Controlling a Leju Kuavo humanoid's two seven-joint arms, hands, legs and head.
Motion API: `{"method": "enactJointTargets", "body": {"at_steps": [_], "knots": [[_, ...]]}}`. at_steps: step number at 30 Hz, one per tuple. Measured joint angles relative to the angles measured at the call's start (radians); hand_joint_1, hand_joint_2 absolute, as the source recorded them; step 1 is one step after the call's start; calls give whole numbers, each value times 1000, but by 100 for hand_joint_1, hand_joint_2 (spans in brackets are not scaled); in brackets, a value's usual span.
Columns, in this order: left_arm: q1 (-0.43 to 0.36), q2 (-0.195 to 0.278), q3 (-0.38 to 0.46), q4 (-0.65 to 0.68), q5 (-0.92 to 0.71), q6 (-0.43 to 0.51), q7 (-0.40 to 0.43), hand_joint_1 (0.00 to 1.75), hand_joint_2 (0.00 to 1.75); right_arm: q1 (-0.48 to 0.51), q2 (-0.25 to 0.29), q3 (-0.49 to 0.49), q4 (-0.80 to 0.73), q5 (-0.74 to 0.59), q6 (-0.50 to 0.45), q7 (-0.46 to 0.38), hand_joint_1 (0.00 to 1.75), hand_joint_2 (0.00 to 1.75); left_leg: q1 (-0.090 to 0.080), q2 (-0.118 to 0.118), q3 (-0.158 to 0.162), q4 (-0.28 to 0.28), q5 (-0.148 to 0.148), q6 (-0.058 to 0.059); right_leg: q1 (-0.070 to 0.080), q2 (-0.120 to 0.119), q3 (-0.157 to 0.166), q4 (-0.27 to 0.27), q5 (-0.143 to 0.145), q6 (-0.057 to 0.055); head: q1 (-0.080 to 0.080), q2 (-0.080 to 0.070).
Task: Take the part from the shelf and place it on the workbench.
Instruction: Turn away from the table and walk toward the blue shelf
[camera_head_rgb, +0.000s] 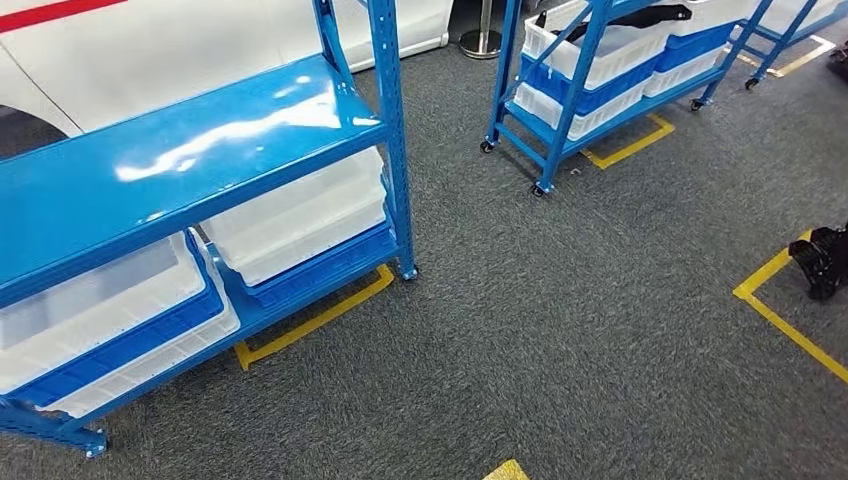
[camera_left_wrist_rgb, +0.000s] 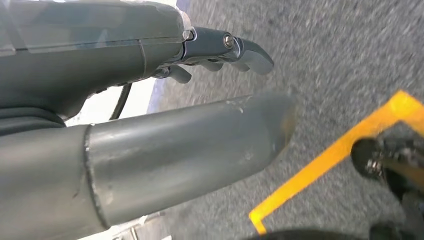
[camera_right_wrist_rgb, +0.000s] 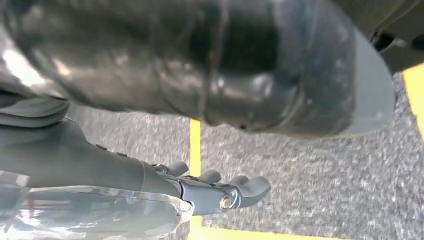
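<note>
Two shelves: blue rack (camera_head_rgb: 190, 150) near, wheeled rack (camera_head_rgb: 580, 90) beyond, white bins (camera_head_rgb: 300, 215) inside.
Writing: none readable.
Part: couldn't pick it out.
Left hand (camera_left_wrist_rgb: 200, 85): fingers apart, empty.
Right hand (camera_right_wrist_rgb: 215, 165): likewise empty.

Head view: high on the body, angled forward and down across grey carpet (camera_head_rgb: 560, 300); blue shelf (camera_head_rgb: 200, 150) close at left, a second rack (camera_head_rgb: 600, 80) farther off. Left wrist view: close behind the left hand (camera_left_wrist_rgb: 150, 130), facing carpet and yellow tape (camera_left_wrist_rgb: 330, 155). Right wrist view: close behind the right hand (camera_right_wrist_rgb: 210, 190), facing the floor. Shared by all three: carpet with yellow floor markings.
</note>
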Motion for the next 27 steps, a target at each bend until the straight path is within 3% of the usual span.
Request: {"method": "enactJointTargets", "body": {"at_steps": [1, 3, 5, 6, 7, 8, 10, 12, 13, 14, 15, 17, 19, 20, 21, 22, 24, 26, 27], "knots": [[1, -1, 0, 0, 0, 0, 1, 0, 0, 0, 0, 0, 0, 0, 0, 0, 0, 87, 0, 22, -8, 19, -12, -4, -1, -13, 3, -5, 2, -7, 0, 0], [-1, -2, 0, 0, -1, -1, 3, 0, 0, 4, 0, 0, 0, 1, 0, 0, 0, 175, -2, 87, -55, 116, -66, -11, 1, -42, 7, -11, 2, -18, -1, 0], [-3, -2, 0, 0, -2, -1, 7, 0, 0, 7, 0, 0, 0, 2, 0, 0, 0, 175, -1, 117, -120, 242, -118, -17, 6, -73, 8, -12, -1, -22, -1, 0], [-3, -2, 0, 0, -2, -2, 8, 0, 0, 7, 0, 0, 0, 3, 0, 0, 0, 175, -1, 120, -136, 272, -121, -17, 7, -88, 10, -11, -4, -23, -1, 0], [-2, -2, 0, 0, -2, -3, 10, 0, 0, 6, 0, 0, 0, 4, 0, 0, 0, 175, -1, 122, -133, 264, -103, -15, 9, -101, 13, -11, -7, -23, -1, 0], [0, -2, 0, 0, -3, -3, 12, 0, 0, 5, 0, 0, 0, 5, 0, 0, 0, 175, -2, 128, -110, 217, -69, -12, 10, -114, 18, -11, -10, -22, -1, 0], [0, -2, 0, 0, -4, -5, 15, 0, 0, 4, 1, 0, 0, 8, 1, 0, 0, 175, -11, 173, -41, 79, -5, 3, 13, -136, 29, -12, -18, -17, -1, 0], [-3, -2, 0, 0, -5, -5, 16, 0, 0, 4, 2, 0, 0, 9, 3, 0, 0, 175, -23, 210, -8, 6, 13, 20, 16, -156, 36, -14, -25, -8, -1, 0], [-3, -2, 0, 0, -5, -5, 17, 0, 0, 2, 2, 0, 0, 10, 4, 0, 0, 175, -27, 211, -7, 1, 8, 26, 18, -167, 40, -17, -26, -4, -1, 0], [-3, -2, 0, 0, -5, -5, 17, 0, 0, -1, 2, 0, 0, 11, 5, 0, 0, 175, -27, 196, -6, -4, 10, 31, 18, -178, 47, -21, -28, 1, -1, 0], [-2, -2, 0, 0, -5, -5, 18, 0, 0, -4, 2, 0, -1, 12, 5, 0, 0, 175, -24, 183, -1, -13, 14, 36, 18, -177, 55, -21, -32, 7, 0, 0], [-2, -4, 0, 0, -7, -5, 20, 0, 0, -5, 2, 0, -2, 13, 6, 0, 0, 175, -16, 157, 14, -31, 23, 47, 17, -131, 44, 22, -65, 14, 0, 0], [-4, -5, 0, 0, -8, -5, 21, 0, 0, -1, 2, -1, -2, 12, 8, -2, 0, 175, -12, 133, 19, -37, 26, 53, 16, -70, -17, 141, -124, 16, 0, 0], [-5, -5, 0, 0, -8, -5, 22, 0, 0, -2, 2, -1, -2, 12, 9, -4, 0, 175, -12, 121, 18, -37, 26, 54, 16, -57, -52, 202, -145, 16, 1, 0], [-5, -5, 0, 0, -9, -5, 23, 0, 0, -4, 2, -1, -2, 12, 10, -6, 0, 131, -13, 107, 19, -35, 25, 55, 17, -52, -77, 242, -150, 16, 1, 0], [-5, -5, 0, 0, -9, -5, 24, 0, 0, -6, 1, -2, -2, 13, 9, -8, 0, 87, -13, 93, 21, -34, 24, 54, 17, -51, -87, 247, -133, 16, 1, 0], [-4, -6, 0, 0, -9, -5, 27, 0, 0, -7, 1, -1, -2, 17, 1, -9, 0, 0, -12, 62, 26, -27, 18, 51, 14, -38, -55, 148, -49, 14, 1, 0], [-5, -8, 0, 0, -7, -2, 32, 0, 0, -2, 0, -2, -1, 13, -10, -11, 0, 0, -12, 34, 23, -15, 10, 43, 10, 3, -13, 36, 7, 10, 1, 0], [-5, -8, 0, 0, -5, 0, 34, 0, 0, 0, 0, -4, -1, 8, -12, -12, 0, 0, -12, 24, 19, -10, 8, 37, 10, 20, -6, 9, 13, 8, 1, 0]]}}
